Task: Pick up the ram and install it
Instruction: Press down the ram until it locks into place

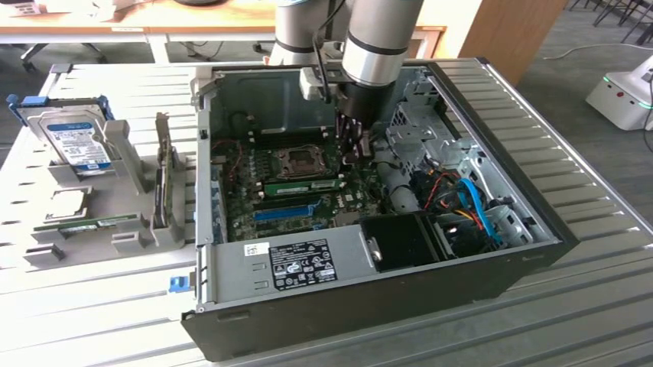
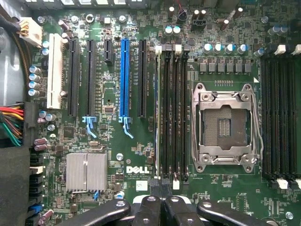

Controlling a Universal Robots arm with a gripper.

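ram (image 1: 303,186): green stick lying in a slot beside the processor socket (image 1: 302,160) inside the computer case (image 1: 510,252); appears seated. pincer (image 1: 350,153): fully closed, empty, above the board near that socket. install looks nearly finished.

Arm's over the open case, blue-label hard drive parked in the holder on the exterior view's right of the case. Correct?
Not quite. The hard drive sits in the holder on the exterior view's left of the case, not its right, as the exterior view shows. The rest holds: the arm is over the open case.
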